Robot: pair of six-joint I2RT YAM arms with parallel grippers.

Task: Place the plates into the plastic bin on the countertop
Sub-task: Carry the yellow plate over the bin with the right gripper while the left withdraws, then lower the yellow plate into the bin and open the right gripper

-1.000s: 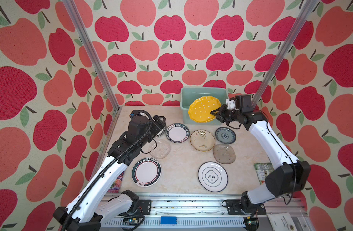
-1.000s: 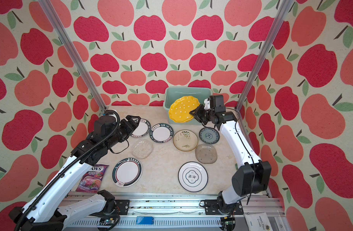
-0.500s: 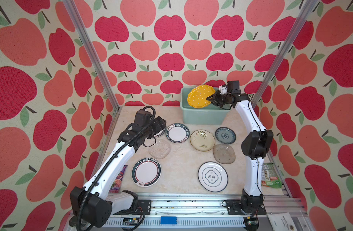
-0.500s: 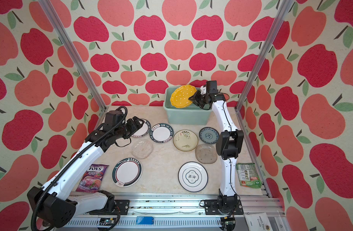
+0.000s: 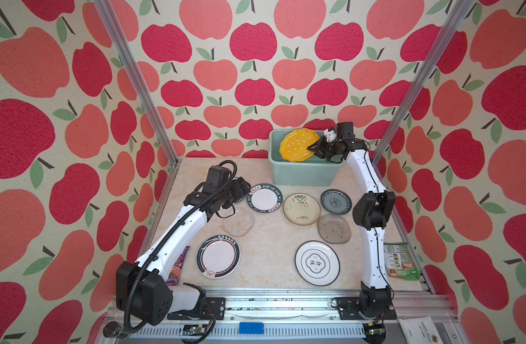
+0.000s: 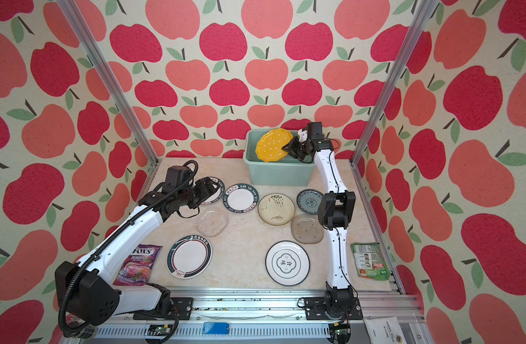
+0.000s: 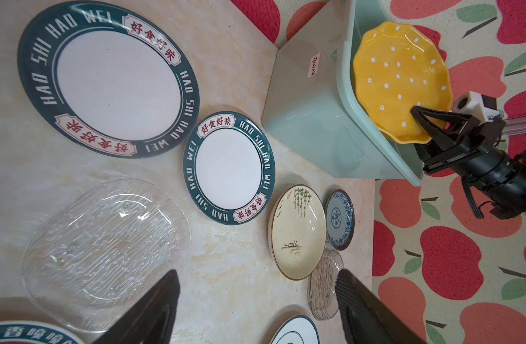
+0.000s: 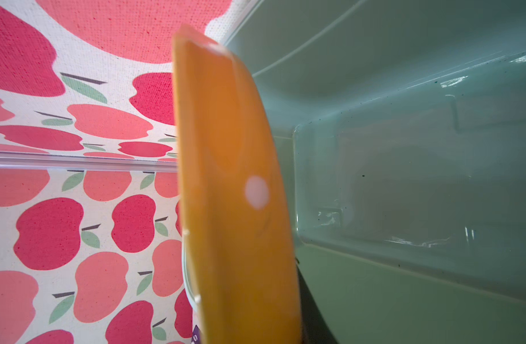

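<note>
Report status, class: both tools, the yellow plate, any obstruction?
Right tool shut on yellow plate, tilted, lower edge inside bin. Left tool open, empty. Eight plates on countertop. Nothing seen blocking bin.

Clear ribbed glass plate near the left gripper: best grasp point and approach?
Probably the rim on the left arm's side, pinched over and under by the open left gripper, coming in low: the clear glass plate lies flat, and that edge faces bare countertop.

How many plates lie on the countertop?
8. Back row: two lettered, floral, blue. Middle: two glass. Front: lettered, emblem. None seems fully hidden.
</note>
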